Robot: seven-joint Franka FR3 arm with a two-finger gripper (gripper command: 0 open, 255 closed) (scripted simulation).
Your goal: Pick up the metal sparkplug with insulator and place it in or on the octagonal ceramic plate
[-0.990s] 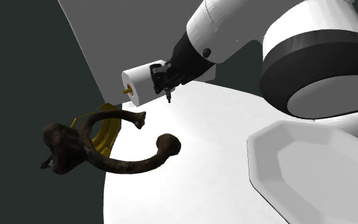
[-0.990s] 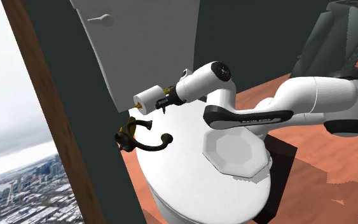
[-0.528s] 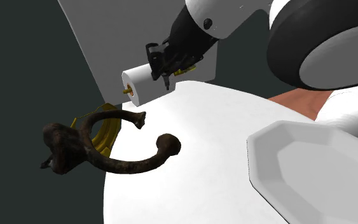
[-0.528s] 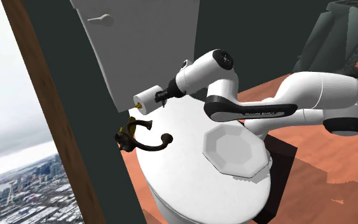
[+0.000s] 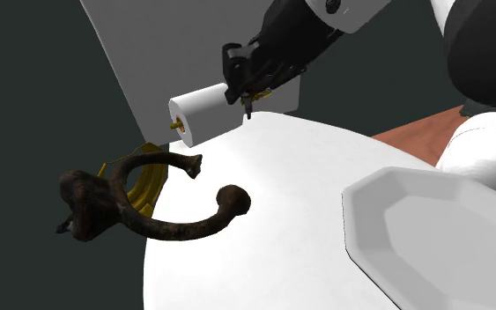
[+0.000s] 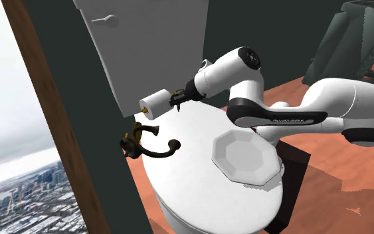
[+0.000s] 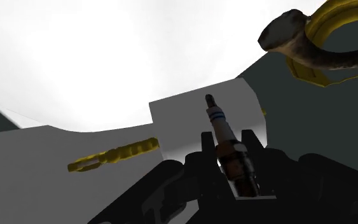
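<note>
Table (image 5: 263,220): white and round, and everything else is placed from it.
Arm (image 6: 338,110): white with dark joints, reaching across the table from its near side to its far edge.
Octagonal plate (image 5: 440,229): plain white, flat on the table at the edge nearest the arm's base, with nothing on it.
Curved piece (image 5: 171,229): dark brown and hook-shaped, hanging over the table's edge at the shoulder view's left.
Yellow ring (image 5: 144,180): just off the table's edge, under the curved piece.
White cylinder (image 5: 200,107): on its side at the table's far edge with gold pieces sticking out of both ends; whether it rests on the table cannot be told.
Gripper (image 7: 228,149): black, close over the table's far edge, fingers clamped narrowly on the spark plug's metal body.
Spark plug (image 7: 225,137): held between the fingers, its white insulator end pointing away from the hand, beside the cylinder and across the table from the plate.
</note>
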